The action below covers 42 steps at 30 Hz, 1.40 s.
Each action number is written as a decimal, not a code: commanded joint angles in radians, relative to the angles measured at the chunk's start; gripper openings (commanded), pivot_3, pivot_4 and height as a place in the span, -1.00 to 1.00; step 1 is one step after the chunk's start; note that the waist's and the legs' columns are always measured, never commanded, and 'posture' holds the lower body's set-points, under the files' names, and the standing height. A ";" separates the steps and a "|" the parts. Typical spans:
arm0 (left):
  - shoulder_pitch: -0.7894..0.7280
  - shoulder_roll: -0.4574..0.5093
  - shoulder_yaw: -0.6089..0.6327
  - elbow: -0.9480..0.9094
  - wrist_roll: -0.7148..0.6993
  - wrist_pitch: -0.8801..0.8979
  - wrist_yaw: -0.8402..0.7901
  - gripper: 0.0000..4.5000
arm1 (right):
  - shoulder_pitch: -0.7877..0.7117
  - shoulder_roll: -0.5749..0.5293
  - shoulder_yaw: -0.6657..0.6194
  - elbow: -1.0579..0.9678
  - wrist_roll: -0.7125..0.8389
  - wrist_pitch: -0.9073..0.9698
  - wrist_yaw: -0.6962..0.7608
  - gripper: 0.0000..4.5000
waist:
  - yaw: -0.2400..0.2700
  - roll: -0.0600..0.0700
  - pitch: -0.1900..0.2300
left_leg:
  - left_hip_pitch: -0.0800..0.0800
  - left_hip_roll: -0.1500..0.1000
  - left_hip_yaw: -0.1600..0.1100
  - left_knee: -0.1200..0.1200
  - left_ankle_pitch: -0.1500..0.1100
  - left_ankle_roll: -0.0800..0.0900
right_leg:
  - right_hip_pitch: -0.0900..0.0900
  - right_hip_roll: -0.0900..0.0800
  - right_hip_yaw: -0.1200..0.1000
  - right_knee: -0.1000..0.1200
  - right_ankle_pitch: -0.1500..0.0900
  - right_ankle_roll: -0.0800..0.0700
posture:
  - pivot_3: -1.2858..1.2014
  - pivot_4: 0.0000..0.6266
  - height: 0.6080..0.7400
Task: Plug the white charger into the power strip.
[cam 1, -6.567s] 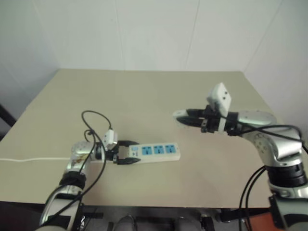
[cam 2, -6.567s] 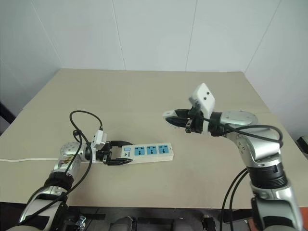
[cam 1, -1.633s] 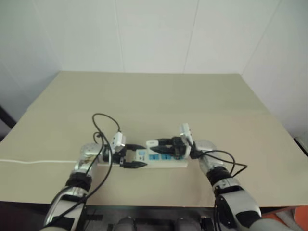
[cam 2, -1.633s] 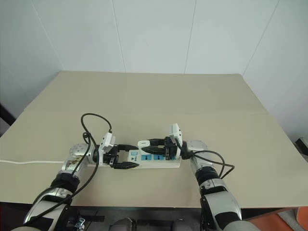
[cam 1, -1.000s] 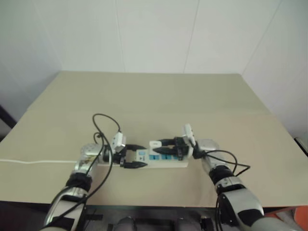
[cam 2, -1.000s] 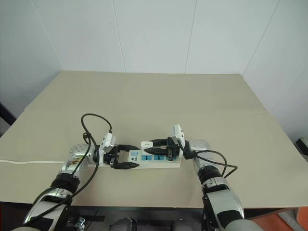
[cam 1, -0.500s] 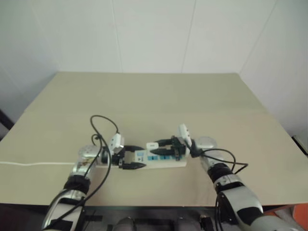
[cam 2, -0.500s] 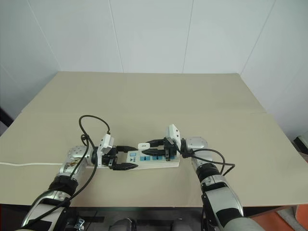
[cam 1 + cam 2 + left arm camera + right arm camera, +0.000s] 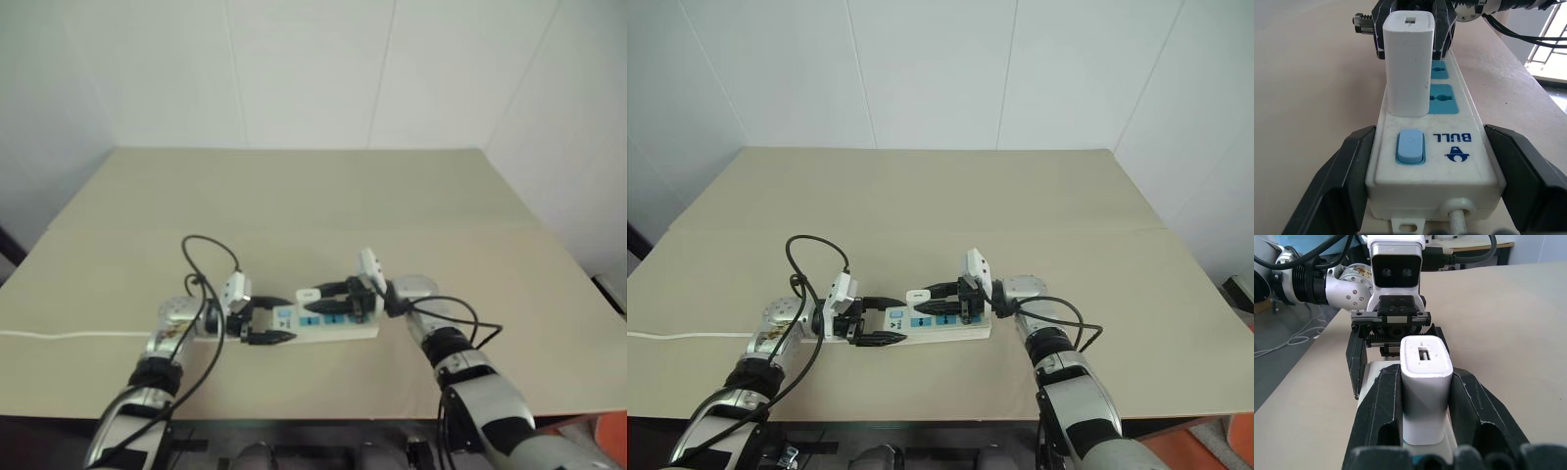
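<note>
The power strip (image 9: 338, 324) lies near the table's front edge, with its blue switch (image 9: 1410, 145) towards my left arm. My left gripper (image 9: 279, 319) is shut on that switch end, one black finger (image 9: 1347, 181) along each long side. The white charger (image 9: 1409, 63) stands upright on the strip at the socket beside the switch; its base meets the strip's face and its prongs are hidden. My right gripper (image 9: 1425, 396) reaches in level from the right and is shut on the charger (image 9: 1425, 379), a finger (image 9: 1383, 416) pressed on each side.
The strip's white cord (image 9: 666, 335) runs left across the tan table (image 9: 1019, 215) and off its edge. A black cable loop (image 9: 813, 257) arches over my left wrist. Two blue sockets (image 9: 1442, 93) lie bare beyond the charger. White walls close the back.
Since the oldest frames my right gripper has brought the charger down from mid-air at the right onto the strip. Over the last second both grippers stay put; the view shifts slightly.
</note>
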 commanded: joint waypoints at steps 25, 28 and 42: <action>0.020 -0.023 0.005 -0.063 -0.040 -0.016 -0.015 0.99 | 0.057 -0.047 -0.035 -0.024 -0.006 -0.004 0.045 1.00 | 0.009 0.000 0.000 | -0.002 0.000 0.000 -0.001 0.000 0.000 | -0.001 0.000 0.000 -0.002 0.000 0.000 | 0.03 -0.52 1.00; 0.046 0.015 0.013 -0.183 -0.076 0.056 -0.031 0.99 | 0.065 -0.057 -0.045 -0.053 0.005 0.001 0.048 1.00 | 0.008 0.000 0.000 | -0.003 0.000 0.000 -0.001 0.000 0.000 | -0.002 0.000 0.000 -0.002 0.000 0.000 | 0.03 -0.52 1.00; 0.162 0.397 0.184 -0.441 -0.200 0.242 -0.096 0.99 | 0.198 -0.431 -0.185 -0.342 0.096 0.059 0.118 1.00 | 0.010 0.006 0.009 | -0.005 0.000 0.001 -0.003 0.000 0.000 | -0.004 -0.001 0.000 -0.004 -0.001 -0.001 | 0.03 -0.52 1.00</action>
